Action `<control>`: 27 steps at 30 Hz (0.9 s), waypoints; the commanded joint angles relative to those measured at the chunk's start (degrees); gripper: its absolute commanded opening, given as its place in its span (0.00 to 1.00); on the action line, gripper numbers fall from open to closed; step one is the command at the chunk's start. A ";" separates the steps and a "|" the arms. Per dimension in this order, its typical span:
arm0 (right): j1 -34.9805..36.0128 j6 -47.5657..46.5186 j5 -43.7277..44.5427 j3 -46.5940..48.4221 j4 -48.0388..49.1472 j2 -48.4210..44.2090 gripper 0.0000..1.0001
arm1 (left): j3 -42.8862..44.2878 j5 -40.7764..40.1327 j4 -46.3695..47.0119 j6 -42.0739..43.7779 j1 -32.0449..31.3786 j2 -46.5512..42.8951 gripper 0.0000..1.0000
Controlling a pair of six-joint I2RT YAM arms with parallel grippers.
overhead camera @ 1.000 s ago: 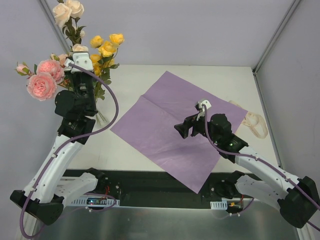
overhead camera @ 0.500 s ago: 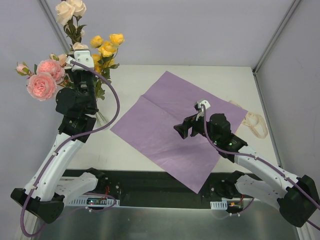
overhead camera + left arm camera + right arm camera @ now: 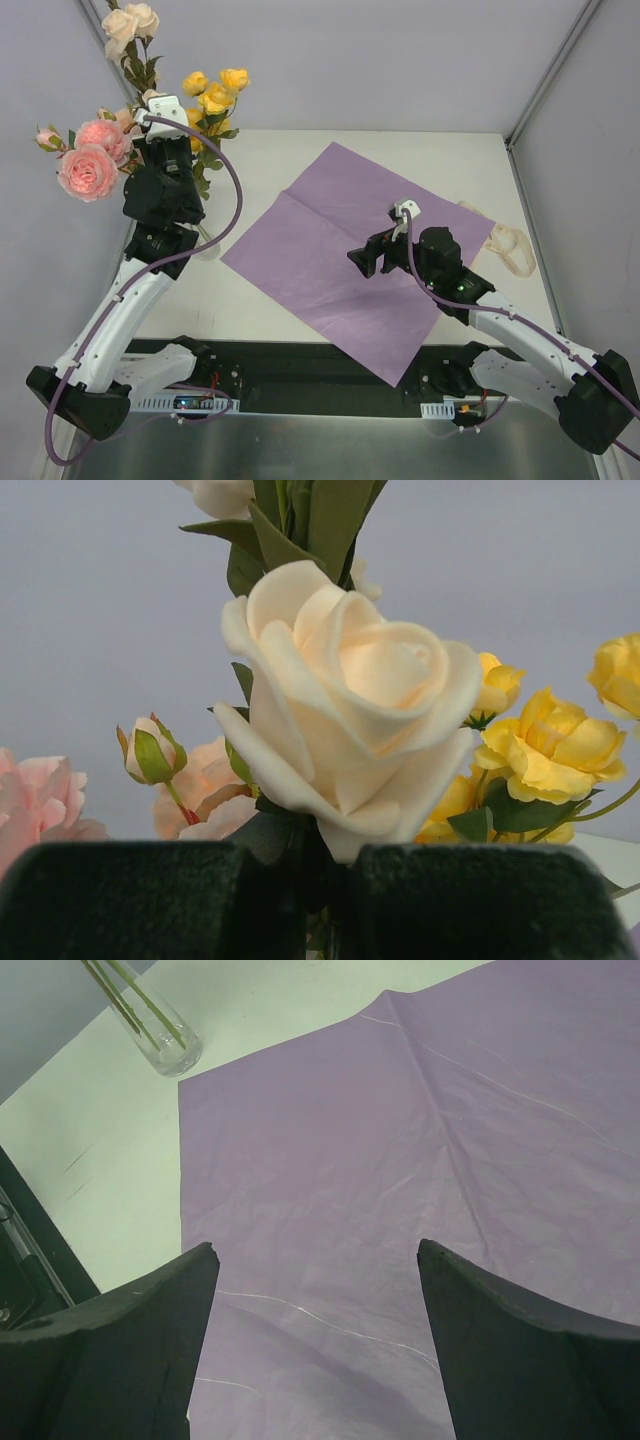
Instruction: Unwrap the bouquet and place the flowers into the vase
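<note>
My right claw (image 3: pixel 315 1260) hangs spread wide, gripping nothing, above the flat purple paper (image 3: pixel 330 240) on the worktop (image 3: pixel 270 160). Farther left, my left claw (image 3: pixel 318 905) is clenched on the stems of the flowers (image 3: pixel 88 172), held upright with their lower ends inside the clear vase (image 3: pixel 170 1048), just beside the paper's corner.

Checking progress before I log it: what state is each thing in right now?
Flowers, unwrapped, held upright.
Vase, standing, stems inside.
Paper, spread flat on the table.
Ribbon, loose on the table.
Left gripper, shut on the flowers.
Right gripper, open over the paper.
</note>
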 commanded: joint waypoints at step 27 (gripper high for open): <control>-0.02 -0.20 -0.72 2.67 1.64 0.23 0.84 | -9.57 -7.02 12.12 5.07 0.72 1.37 0.00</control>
